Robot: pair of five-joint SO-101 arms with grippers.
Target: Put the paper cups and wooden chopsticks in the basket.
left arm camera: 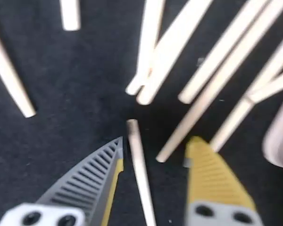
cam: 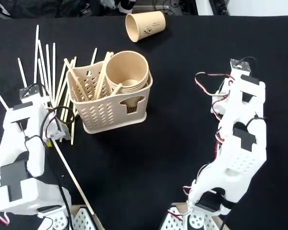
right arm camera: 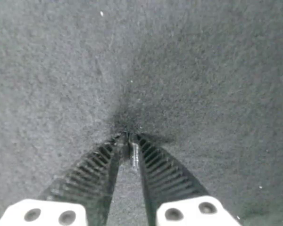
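Apparently loose chopstick (left arm camera: 139,174) between left fingers (left arm camera: 96,181)

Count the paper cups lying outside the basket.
1. The paper cup lies on its side on the black table beyond the basket, apart from it. Nested cups stand inside the basket. Others may be hidden from view.

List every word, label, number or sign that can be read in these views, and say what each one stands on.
Paper cup lying on its side at the far edge of the table: a small dark print on its wall, too small to read.
Basket, stacked cups inside it, chopsticks: no writing visible.
No other text, number or sign is legible in any view.
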